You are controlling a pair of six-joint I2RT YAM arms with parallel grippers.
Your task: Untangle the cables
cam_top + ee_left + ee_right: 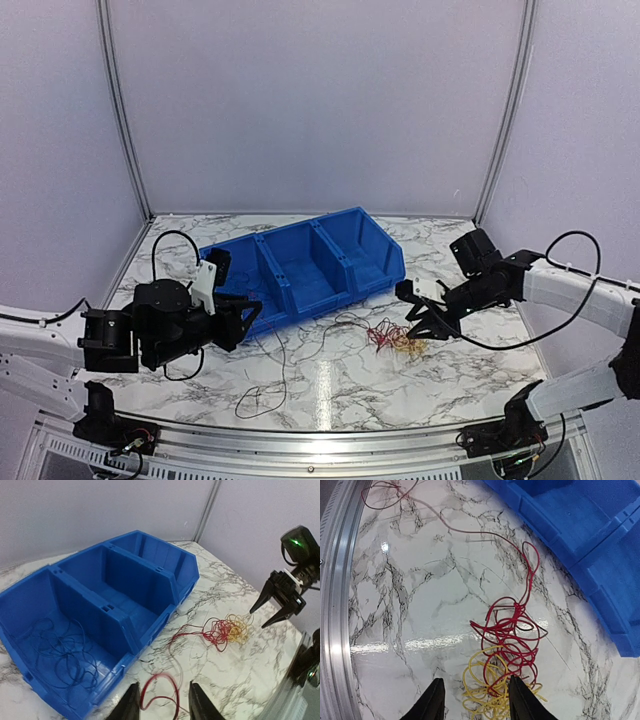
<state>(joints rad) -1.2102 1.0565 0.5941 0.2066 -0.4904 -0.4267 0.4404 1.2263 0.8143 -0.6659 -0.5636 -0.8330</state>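
Your left fingers (131, 704) stand parted and released, gripping nothing. A red loop (159, 687) of cable lies on the tabletop (235, 675) below them, and you cannot tell whether it brushes either one. Your right fingers (434, 701) are spread the same way and hold nothing; they hang just above the yellow bundle (487, 687) at the right of the tabletop. That yellow bundle is snarled into the red bundle (512, 632), which touches it on the left, so the two make one knot. From the red bundle a single red strand (470, 530) runs left across the marble toward your left fingers.

Farther out, a blue bin (330, 255) with three compartments sits at an angle in the middle of the tabletop, beyond both cable bundles and apart from them. A dark blue cable (55, 650) lies in loose coils inside its left compartment, the one just beside your left fingers.
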